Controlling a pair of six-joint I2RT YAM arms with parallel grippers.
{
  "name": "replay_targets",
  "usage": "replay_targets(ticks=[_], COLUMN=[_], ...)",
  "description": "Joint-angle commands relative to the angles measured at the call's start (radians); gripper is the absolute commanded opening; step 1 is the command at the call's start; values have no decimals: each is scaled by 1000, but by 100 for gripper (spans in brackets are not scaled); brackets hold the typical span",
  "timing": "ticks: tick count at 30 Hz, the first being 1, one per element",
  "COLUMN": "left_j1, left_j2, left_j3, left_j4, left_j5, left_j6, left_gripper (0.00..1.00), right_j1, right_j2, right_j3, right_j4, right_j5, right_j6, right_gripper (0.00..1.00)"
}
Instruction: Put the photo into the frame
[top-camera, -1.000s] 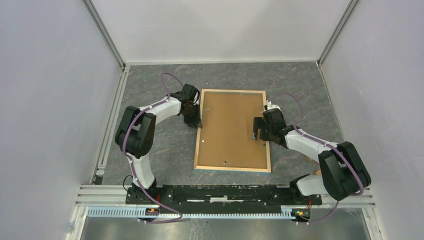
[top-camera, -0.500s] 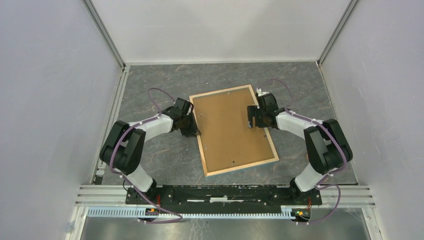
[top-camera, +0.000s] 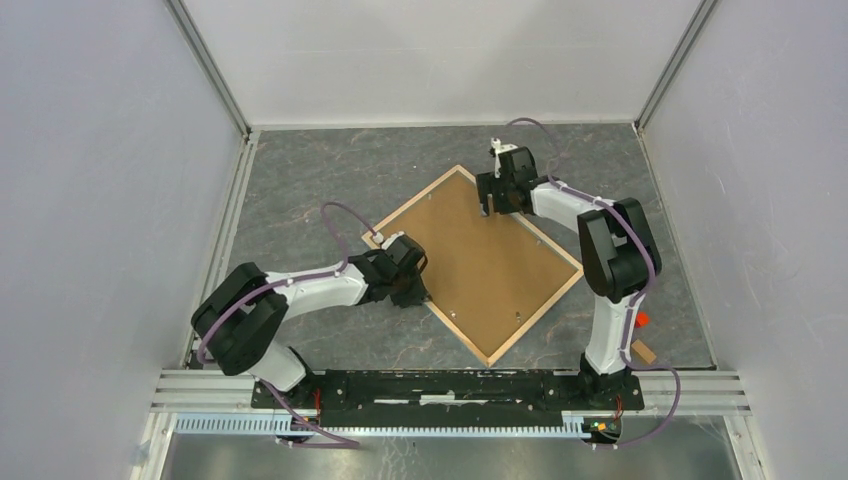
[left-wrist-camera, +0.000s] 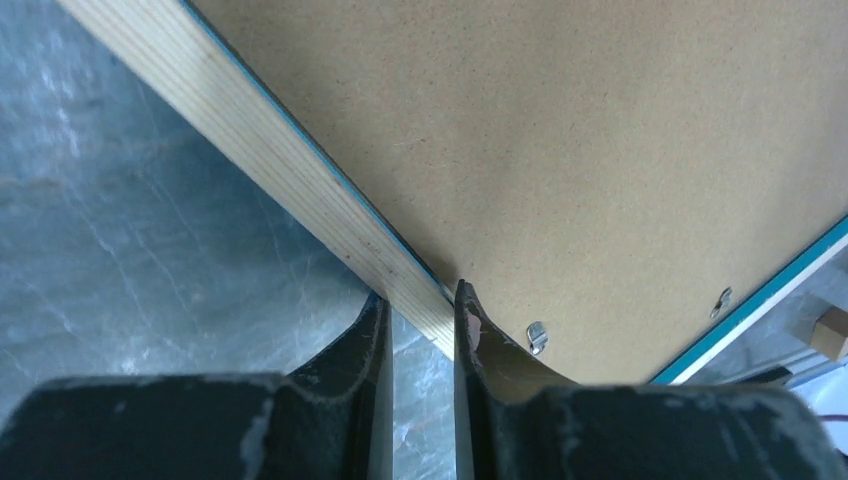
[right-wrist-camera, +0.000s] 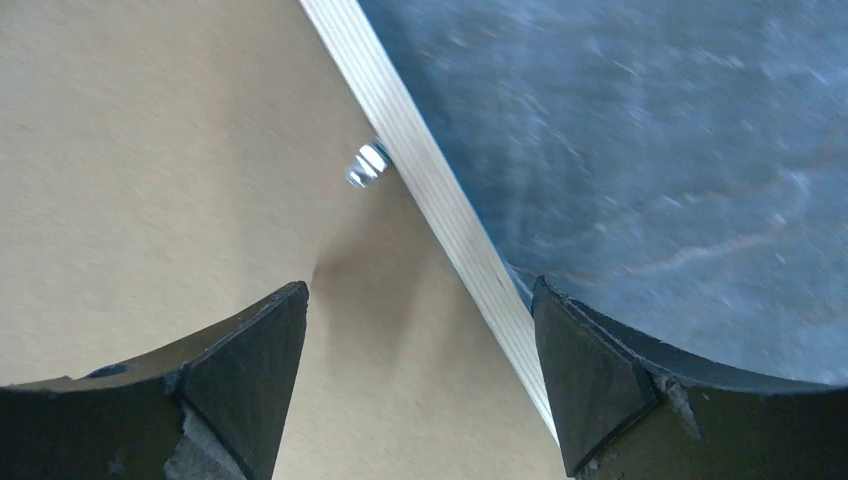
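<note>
The frame (top-camera: 536, 316) lies face down on the table, turned like a diamond, with its light wood rim up and the brown backing board (top-camera: 480, 262) in it. My left gripper (top-camera: 415, 295) is shut on the frame's near-left rim (left-wrist-camera: 270, 140); the wrist view shows my left gripper (left-wrist-camera: 420, 295) pinching the wood strip. My right gripper (top-camera: 497, 195) is open at the far-right rim. In the wrist view my right gripper (right-wrist-camera: 420, 285) straddles the rim (right-wrist-camera: 420, 170), one finger over the board, one outside. The photo is hidden.
Small metal clips (left-wrist-camera: 537, 337) hold the board; one shows by the right gripper (right-wrist-camera: 368, 162). A small red thing (top-camera: 641, 320) and a wooden piece (top-camera: 645, 350) lie near the right arm's base. Grey walls enclose the table on three sides.
The frame has turned counter-clockwise on the table, from square-on to a diamond. My left gripper moved nearer with its rim; my right gripper moved farther away along the opposite rim.
</note>
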Motion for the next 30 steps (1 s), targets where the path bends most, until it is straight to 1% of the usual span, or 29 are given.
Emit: replay_targets(ticks=[1,2,4,6,9,11,13,15,16,20,21,23,24,26,28,30], left_j1=[-75,-75,-74,-63,-5,65,156,238,273,367,382,392,397,402,404,410], left_j2=[-83,-122,-195,-264,-315,-323,-313,-281,-252,-74,-13,89,143,238,319,407], left_j3=[-9,-3,22,62,150,199,249,299,327,488,525,598,637,712,763,827], left_j4=[38,8,-61,-140,-261,-312,-336,-335,-334,-338,-340,-341,-347,-367,-354,-364], left_j5=[120,106,65,35,-23,-36,-11,15,21,26,51,34,4,-3,19,88], left_j6=[74,95,155,241,374,442,494,538,563,627,641,675,691,706,721,733], left_gripper=[23,30,48,67,88,96,100,100,100,100,100,100,100,100,100,100], right_j1=[104,103,103,103,101,99,98,91,87,38,19,-14,-22,-27,-34,-43], right_j2=[46,53,44,-10,-139,-239,-349,-471,-525,-776,-843,-960,-1016,-1108,-1182,-1223], right_j3=[156,191,241,245,170,84,-23,-156,-212,-449,-492,-577,-619,-689,-757,-805], right_j4=[-40,-74,-148,-201,-225,-227,-222,-208,-207,-215,-227,-251,-262,-286,-288,-290], right_j5=[-286,-282,-251,-180,-109,-91,-72,-63,-21,52,62,91,108,149,163,157], right_j6=[1,-8,-22,-37,-57,-65,-61,-59,-47,26,52,125,152,226,275,301], right_gripper=[87,87,87,87,89,90,90,90,90,90,90,90,90,92,92,92])
